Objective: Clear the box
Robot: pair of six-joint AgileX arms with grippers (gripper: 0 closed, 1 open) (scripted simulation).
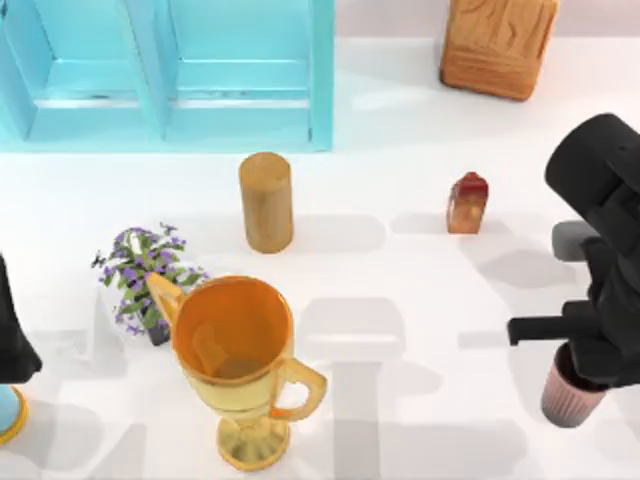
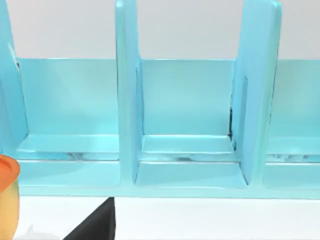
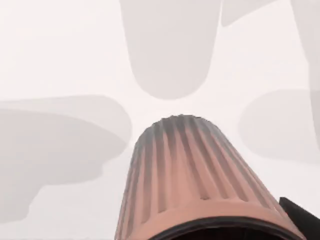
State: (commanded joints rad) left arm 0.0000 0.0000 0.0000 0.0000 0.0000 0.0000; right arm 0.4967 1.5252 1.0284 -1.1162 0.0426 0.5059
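Top view, left edge first: my left arm (image 1: 14,335) sits parked low at the table's left side, above a blue-rimmed object (image 1: 8,415), and I cannot tell how its fingers stand. Its wrist camera looks at the turquoise shelf cabinet (image 2: 185,125) across the back. Moving right: a small purple-flowered plant (image 1: 148,272), a big orange trophy cup (image 1: 240,365) just beside it, and a plain wooden cylinder (image 1: 266,202) standing upright farther back. Past the middle stands a small red-brown stamp-like block (image 1: 467,204). The box (image 1: 498,42) is at the back of the table, right of the cabinet and well apart from everything else.

At the right side my right gripper (image 1: 585,365) hangs over a ribbed pink cup (image 1: 568,392) near the front edge; the right wrist view looks down the cup's fluted wall (image 3: 185,170). The fingers grip it.

Judging from this, the right arm is the one placed to deal with the box. To do it well, it should set the cup down and rise clear, then travel back along the table's right side, keeping wide of the stamp-like block, and approach the box squarely; the box looks wide, so the jaws would need to spread fully
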